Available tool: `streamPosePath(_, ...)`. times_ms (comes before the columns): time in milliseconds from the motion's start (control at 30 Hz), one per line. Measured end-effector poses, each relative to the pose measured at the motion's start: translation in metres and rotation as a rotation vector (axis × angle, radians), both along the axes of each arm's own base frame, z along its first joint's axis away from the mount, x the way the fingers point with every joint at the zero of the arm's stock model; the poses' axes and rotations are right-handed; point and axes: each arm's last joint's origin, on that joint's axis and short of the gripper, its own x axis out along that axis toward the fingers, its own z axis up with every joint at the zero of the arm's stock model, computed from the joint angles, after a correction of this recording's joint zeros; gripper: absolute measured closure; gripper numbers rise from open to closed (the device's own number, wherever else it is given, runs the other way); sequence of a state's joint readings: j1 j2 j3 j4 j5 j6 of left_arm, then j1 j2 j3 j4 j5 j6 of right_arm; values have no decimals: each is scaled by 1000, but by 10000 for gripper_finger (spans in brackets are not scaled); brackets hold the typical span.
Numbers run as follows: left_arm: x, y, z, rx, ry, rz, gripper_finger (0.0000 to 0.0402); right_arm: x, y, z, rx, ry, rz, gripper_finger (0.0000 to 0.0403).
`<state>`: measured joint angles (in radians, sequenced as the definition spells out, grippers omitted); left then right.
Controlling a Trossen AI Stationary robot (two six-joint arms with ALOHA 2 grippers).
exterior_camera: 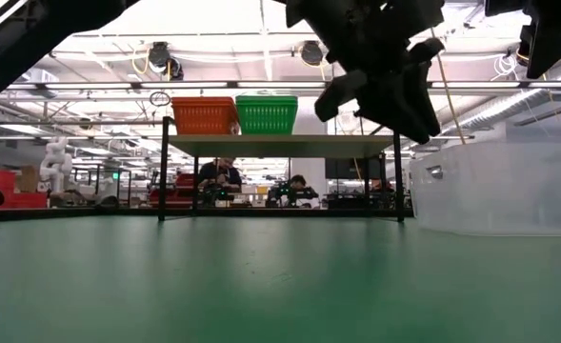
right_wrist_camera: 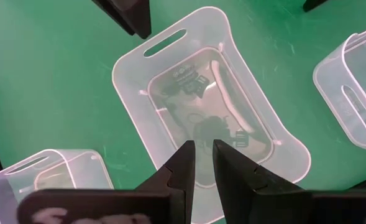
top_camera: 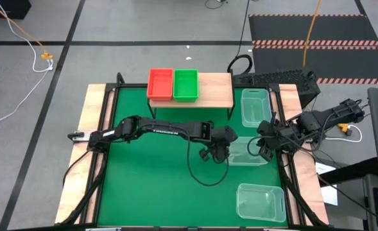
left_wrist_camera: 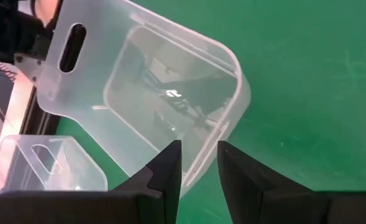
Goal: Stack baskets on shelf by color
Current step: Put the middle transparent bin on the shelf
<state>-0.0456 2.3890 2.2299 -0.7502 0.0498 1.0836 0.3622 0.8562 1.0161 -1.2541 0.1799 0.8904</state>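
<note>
From overhead I see the shelf (top_camera: 214,90) at upper centre, with a red basket (top_camera: 160,84) and a green basket (top_camera: 185,85) sitting side by side and touching on its left half; the right part of the board is bare wood. I cannot tell from above whether each is a single bin or a stack.

Three clear baskets sit on the green mat (top_camera: 150,173) toward the right of the frame: one clear basket by the shelf (top_camera: 255,106) just right of it, a middle clear basket (top_camera: 248,152) at centre right, and a lower clear basket (top_camera: 260,202) near the bottom right. All three look empty; through their walls I only see reflections and the mat.

My left gripper (top_camera: 215,152) reaches across to the middle clear basket's left edge. In the left wrist view its fingers (left_wrist_camera: 170,171) are narrowly parted, straddling the bin's rim.

My right gripper (top_camera: 264,147) hangs over the same basket's right side. In its wrist view the fingers (right_wrist_camera: 184,163) stand close together above the bin's interior, gripping nothing.
</note>
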Motion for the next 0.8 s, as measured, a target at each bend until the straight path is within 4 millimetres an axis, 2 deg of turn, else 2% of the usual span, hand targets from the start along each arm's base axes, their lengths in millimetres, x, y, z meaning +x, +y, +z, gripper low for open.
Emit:
streamPosePath(400, 5, 0, -11, 31, -20, -42, 295, 0, 0, 0, 2, -1, -5, 353)
streamPosePath(500, 11, 0, -18, 47, -48, -64, 295, 0, 0, 0, 2, -1, -4, 353)
streamPosePath(633, 12, -1, -33, 56, -11, -74, 295, 0, 0, 0, 1, -1, -3, 353)
streamPosePath(800, 13, 1, -42, 57, 15, -71, 295, 0, 0, 0, -9, 0, 16, 353)
